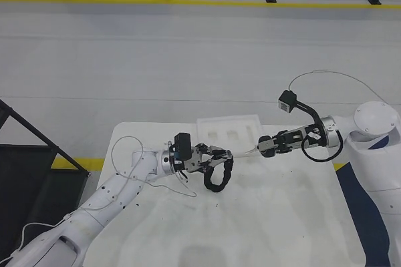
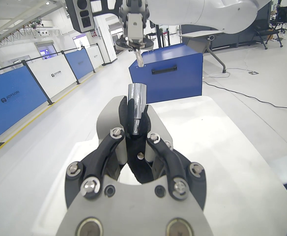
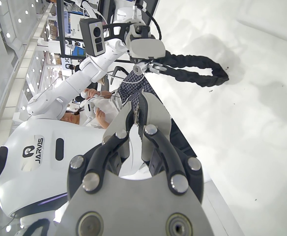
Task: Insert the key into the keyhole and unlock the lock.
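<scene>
Two arms meet above the table [image 1: 287,213]; all positions below are taken from the lock. Lock [image 2: 136,100]: a chrome cylinder with a black fabric-sleeved loop [image 3: 195,71]. It is held off the table by the left gripper [image 2: 133,116], whose fingers [image 2: 107,116] are closed on the cylinder's body, one on each side. The chrome end sticks out past the fingertips. The loop runs from the cylinder down toward the table beneath the lock; I cannot tell whether its far end touches the surface. The keyhole [image 3: 136,69] sits in the cylinder's end face and is turned toward the right gripper [image 3: 137,110]. That gripper is opposite the keyhole end of the lock, its fingers [image 3: 155,114] clamped on the head of the key [image 2: 139,58]. The blade points at the lock, with its tip near the chrome end but apart from it — a visible gap, key not inserted. Whether the blade is in line with the keyhole cannot be judged. Other items — a white moulded tray [image 1: 228,127] lies on the table just beyond the lock, toward the far edge.
</scene>
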Robot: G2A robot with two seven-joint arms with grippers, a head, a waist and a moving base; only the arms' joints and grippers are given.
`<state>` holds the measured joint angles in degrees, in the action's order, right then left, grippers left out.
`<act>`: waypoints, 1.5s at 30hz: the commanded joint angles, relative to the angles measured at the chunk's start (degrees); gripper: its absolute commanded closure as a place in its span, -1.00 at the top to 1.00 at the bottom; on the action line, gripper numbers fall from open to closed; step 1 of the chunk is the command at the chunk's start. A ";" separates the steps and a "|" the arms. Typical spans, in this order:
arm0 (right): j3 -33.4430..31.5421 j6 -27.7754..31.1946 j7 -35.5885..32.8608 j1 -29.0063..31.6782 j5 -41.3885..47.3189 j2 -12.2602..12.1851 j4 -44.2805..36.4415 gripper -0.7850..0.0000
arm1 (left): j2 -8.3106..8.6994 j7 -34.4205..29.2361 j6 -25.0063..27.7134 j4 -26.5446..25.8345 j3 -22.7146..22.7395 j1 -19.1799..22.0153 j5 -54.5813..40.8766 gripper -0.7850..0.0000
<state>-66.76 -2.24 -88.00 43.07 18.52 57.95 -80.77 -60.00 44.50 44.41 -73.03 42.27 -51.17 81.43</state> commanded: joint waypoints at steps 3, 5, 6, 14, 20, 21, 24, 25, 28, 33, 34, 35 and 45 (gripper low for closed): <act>-0.02 -0.01 0.00 0.00 0.01 0.02 0.02 -1.00 | -0.05 0.47 -0.21 0.13 0.05 0.02 0.13 -1.00; -0.02 -0.01 0.00 0.00 0.01 0.02 0.02 -1.00 | -0.05 0.47 -0.21 0.13 0.05 0.02 0.13 -1.00; -0.02 -0.01 0.00 0.00 0.01 0.02 0.02 -1.00 | -0.05 0.47 -0.21 0.13 0.05 0.02 0.13 -1.00; 0.05 0.01 1.76 0.71 -0.16 0.02 -0.63 -1.00 | -0.06 0.31 -0.69 0.10 0.19 -0.08 -0.02 -1.00; 0.34 -0.39 2.56 0.74 -2.77 -0.40 -3.88 -1.00 | -0.21 1.94 -10.49 -1.09 2.50 -2.87 0.07 -1.00; 0.31 -0.30 2.60 0.63 -3.34 -0.49 -4.48 -1.00 | -0.32 2.56 -11.77 -1.24 2.43 -3.35 0.55 -1.00; 0.00 0.93 2.51 0.43 -4.86 -0.79 -6.85 -1.00 | -0.72 4.57 -15.33 -1.62 2.10 -4.45 1.95 -1.00; -0.09 1.55 2.13 0.47 -5.08 -0.90 -7.70 -1.00 | -0.84 5.26 -16.46 -1.74 2.02 -4.70 2.56 -1.00; -0.52 2.65 1.03 0.72 -5.30 -1.23 -9.65 -1.00 | -1.19 7.46 -19.25 -1.95 1.63 -5.28 4.76 -1.00; -1.56 3.85 0.43 1.32 -5.00 -1.74 -12.03 -1.00 | -1.74 11.26 -22.16 -1.81 0.72 -5.64 8.76 -1.00; -1.66 4.36 0.33 1.46 -4.99 -1.83 -12.51 -1.00 | -1.85 11.83 -22.61 -1.66 0.51 -5.67 9.61 -1.00; -1.69 5.05 0.23 1.59 -5.12 -1.90 -13.03 -1.00 | -1.95 12.32 -23.11 -1.50 0.32 -5.67 10.39 -1.00; -1.02 8.86 1.26 2.68 -8.26 -2.51 -16.97 -1.00 | -3.20 14.29 -27.68 0.48 -0.71 -5.87 13.84 -1.00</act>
<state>-67.89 6.37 -86.99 45.68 10.76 55.48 -97.27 -63.08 58.83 16.93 -72.65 41.68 -57.00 95.16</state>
